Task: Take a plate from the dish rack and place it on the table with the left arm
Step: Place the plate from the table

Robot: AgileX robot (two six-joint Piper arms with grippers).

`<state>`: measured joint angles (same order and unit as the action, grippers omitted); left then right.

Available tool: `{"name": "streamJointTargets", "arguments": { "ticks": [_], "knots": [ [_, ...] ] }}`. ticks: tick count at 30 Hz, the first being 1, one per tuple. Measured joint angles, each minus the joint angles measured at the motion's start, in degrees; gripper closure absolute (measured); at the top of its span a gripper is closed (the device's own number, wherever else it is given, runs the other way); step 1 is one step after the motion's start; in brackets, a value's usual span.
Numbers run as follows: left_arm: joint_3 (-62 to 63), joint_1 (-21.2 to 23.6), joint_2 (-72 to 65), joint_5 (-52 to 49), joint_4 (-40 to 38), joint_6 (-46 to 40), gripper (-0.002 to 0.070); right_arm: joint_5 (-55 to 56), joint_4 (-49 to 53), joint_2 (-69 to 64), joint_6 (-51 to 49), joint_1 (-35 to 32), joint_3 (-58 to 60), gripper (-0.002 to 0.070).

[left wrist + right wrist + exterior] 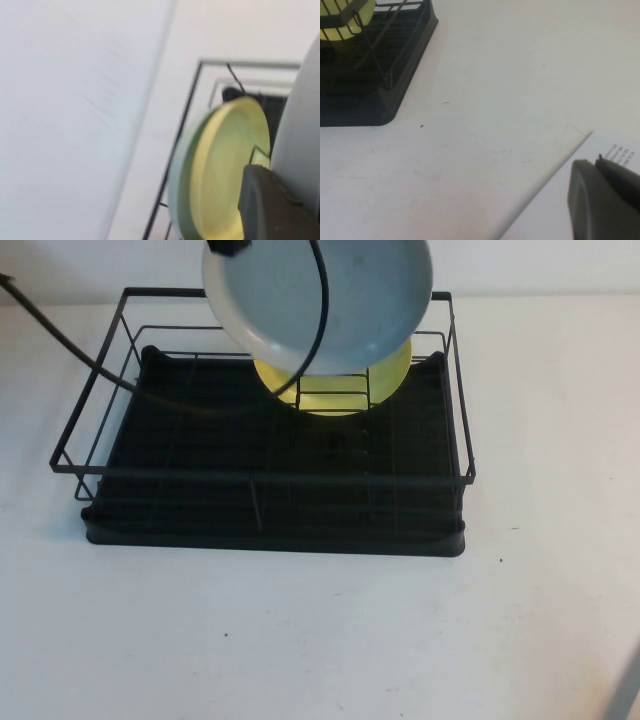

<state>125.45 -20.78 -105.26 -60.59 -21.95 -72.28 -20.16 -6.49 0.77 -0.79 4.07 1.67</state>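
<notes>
The pale blue-grey plate (320,295) hangs in the air above the far side of the black wire dish rack (100,405), tilted with its hollow side towards the camera. My left gripper (228,246) is shut on the plate's upper left rim, and its black cable runs across the plate's face. In the left wrist view a dark finger (262,205) presses on the plate's rim (302,135). My right gripper (607,197) is shut and empty, low over a printed paper sheet (555,210) on the table's right side.
A yellow plate (335,390) stands upright in the rack's small holder, right under the lifted plate. A pale green plate (180,180) stands against it. The white table (300,640) stretches in front of and right of the rack.
</notes>
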Motion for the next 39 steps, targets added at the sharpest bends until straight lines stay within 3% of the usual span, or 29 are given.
{"name": "streamJointTargets", "arguments": {
  "ticks": [4, 8, 13, 20, 27, 33, 39],
  "knots": [
    [0.65, 0.0, 8.46, -3.83, 0.0, 10.81, 0.0644, 0.0, 0.0, 0.0, 0.0, 0.0, 0.0, 0.0696],
    [0.44, -0.03, 15.1, -10.75, 1.97, 32.38, 0.0644, -0.1, 0.0, 0.0, 0.0, 0.0, 0.0, 0.0696],
    [-11.41, -0.03, 21.85, -11.55, 5.53, 47.73, 0.0644, -0.1, 0.0, 0.0, 0.0, 0.0, 0.0, 0.0696],
    [-45.5, -0.03, 30.45, -9.53, -3.46, 48.44, 0.0645, -0.1, 0.0, 0.0, 0.0, 0.0, 0.0, 0.0696],
    [-79.62, -0.03, 40.15, 8.42, -14.99, 47.3, 0.0645, -0.1, 0.0, 0.0, 0.0, 0.0, 0.0, 0.0696],
    [-94.03, -0.03, 40.42, 24.22, -21.67, 44.52, 0.0645, -0.1, 0.0, 0.0, 0.0, 0.0, 0.0, 0.0696],
    [-95.39, -0.03, 37.18, 31.39, -25.32, 40.43, 0.0639, -0.1, 0.0, 0.0, 0.0, 0.0, 0.0, 0.0696]
  ]
}}
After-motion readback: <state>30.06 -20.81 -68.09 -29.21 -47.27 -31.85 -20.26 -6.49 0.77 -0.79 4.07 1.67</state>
